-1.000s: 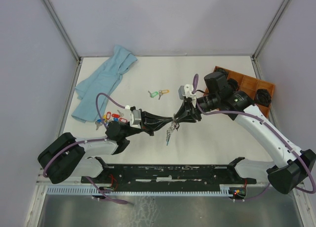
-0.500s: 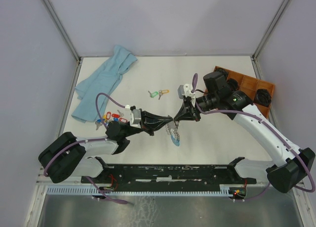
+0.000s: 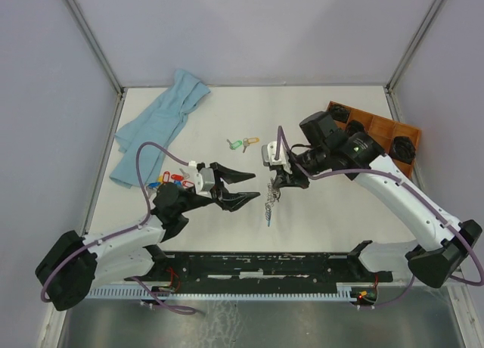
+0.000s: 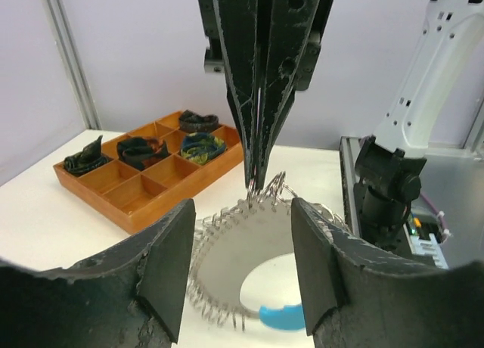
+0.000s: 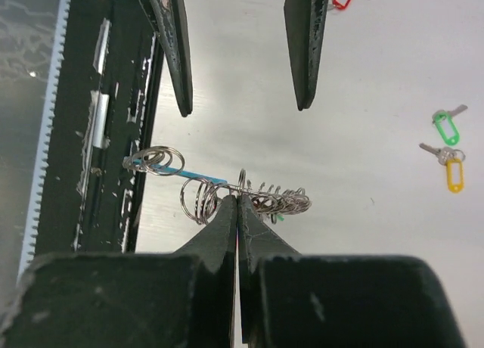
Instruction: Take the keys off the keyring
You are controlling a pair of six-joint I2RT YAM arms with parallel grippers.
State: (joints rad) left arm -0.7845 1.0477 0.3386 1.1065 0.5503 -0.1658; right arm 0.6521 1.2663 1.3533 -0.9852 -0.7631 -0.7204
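right end effector [image 3: 274, 183]: closed, pinching top of keyring [image 3: 269, 206]
keyring: hangs below right fingertips
left end effector [image 3: 246, 187]: open, empty, keyring just ahead
keys [image 3: 242, 144]: two loose, beyond both

We count two grippers, the left gripper [image 3: 257, 186] and the right gripper [image 3: 275, 184]; one keyring [image 3: 269, 204]; one blue cloth [image 3: 159, 125]; one wooden tray [image 3: 376, 128]; one green-tagged key [image 3: 235, 144]; one yellow-tagged key [image 3: 250, 141]. The red-and-blue-tagged keys [image 3: 175, 180] lie too bunched for us to count.
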